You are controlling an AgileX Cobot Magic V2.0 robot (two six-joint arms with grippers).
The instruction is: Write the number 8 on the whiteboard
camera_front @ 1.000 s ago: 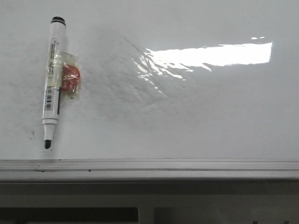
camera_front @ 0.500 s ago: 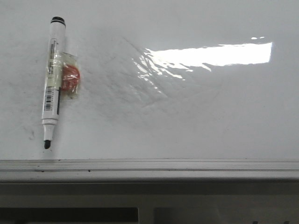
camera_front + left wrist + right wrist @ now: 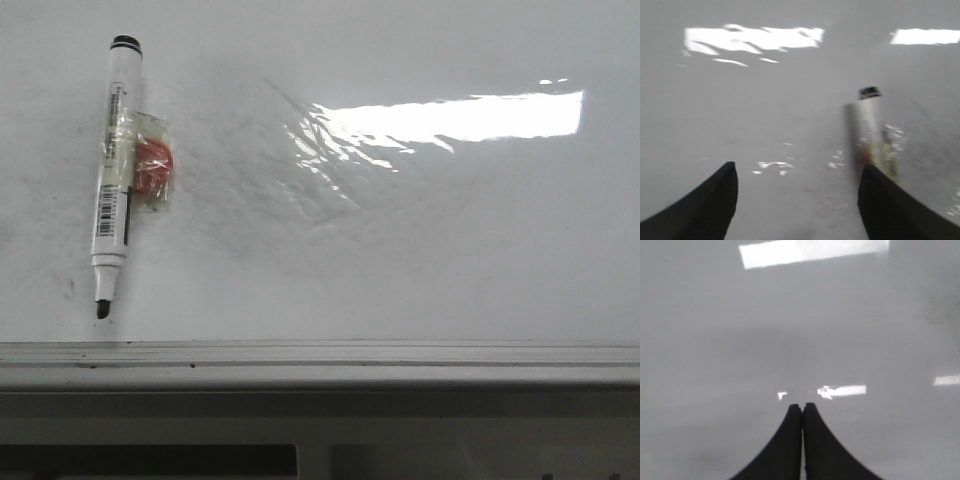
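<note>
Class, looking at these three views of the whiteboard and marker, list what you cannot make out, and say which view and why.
- Print on the marker label: too small in the front view, blurred in the left wrist view.
- Marker's tip end: hidden behind a finger of the open left pincer.
- The orange item taped to the marker: unclear under wrinkled tape.
- Whiteboard extent: cut off by the frame edges.
- Both arms: outside the front view.
</note>
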